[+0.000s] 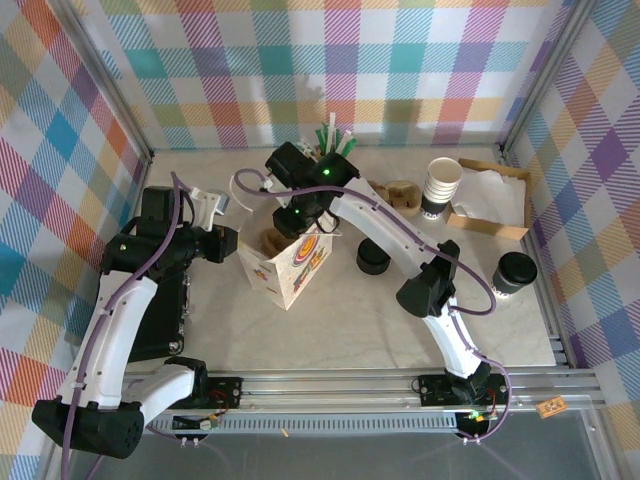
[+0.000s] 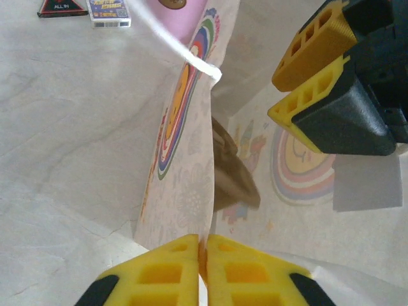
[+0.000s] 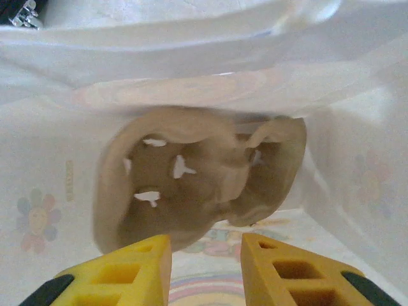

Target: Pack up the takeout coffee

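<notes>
"ALL IN" on black triangular packet [image 2: 62,6]

arms [image 1: 115,335]: white, black joints | cables [image 1: 490,292]: purple | claw fingers [image 3: 121,274]: yellow (ribbed)

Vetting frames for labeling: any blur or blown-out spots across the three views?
Top external: sharp, evenly lit. Left wrist: brown carrier inside the bag is blurred. Right wrist: carrier soft, white bag walls washed out toward the top.
</notes>
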Controlling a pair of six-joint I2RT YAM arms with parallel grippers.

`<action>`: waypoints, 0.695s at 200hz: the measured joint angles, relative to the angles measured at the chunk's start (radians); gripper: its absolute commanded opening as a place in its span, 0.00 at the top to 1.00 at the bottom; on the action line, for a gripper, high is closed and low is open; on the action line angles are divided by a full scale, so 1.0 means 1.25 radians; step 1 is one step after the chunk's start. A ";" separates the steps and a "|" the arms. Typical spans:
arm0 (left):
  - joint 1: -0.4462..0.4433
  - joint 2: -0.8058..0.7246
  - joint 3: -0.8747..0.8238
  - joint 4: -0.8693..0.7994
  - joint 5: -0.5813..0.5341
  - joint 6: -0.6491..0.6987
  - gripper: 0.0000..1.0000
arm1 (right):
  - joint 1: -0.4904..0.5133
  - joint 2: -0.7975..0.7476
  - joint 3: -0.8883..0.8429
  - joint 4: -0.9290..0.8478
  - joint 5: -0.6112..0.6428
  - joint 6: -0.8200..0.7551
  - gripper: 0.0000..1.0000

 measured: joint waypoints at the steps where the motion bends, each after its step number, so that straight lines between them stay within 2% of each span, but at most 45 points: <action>1: 0.000 0.000 0.000 0.000 0.000 0.000 0.92 | 0.000 0.000 0.000 0.000 0.000 0.001 0.66; 59: 0.000 -0.004 -0.001 0.000 -0.001 0.000 0.92 | 0.000 0.000 0.002 -0.002 -0.015 0.003 0.65; 74: 0.000 -0.009 -0.008 0.001 -0.001 0.000 1.00 | 0.000 0.000 0.000 0.001 -0.038 0.002 0.63; 84: 0.000 -0.013 -0.012 0.000 -0.001 -0.001 1.00 | 0.000 -0.003 -0.011 0.008 -0.061 0.000 0.64; 115: 0.000 -0.035 -0.018 0.006 -0.001 -0.003 1.00 | 0.001 -0.055 -0.138 0.070 -0.114 -0.003 0.58; 139: 0.000 -0.097 -0.047 0.020 -0.004 -0.012 1.00 | 0.001 -0.120 -0.238 0.127 -0.140 0.001 0.56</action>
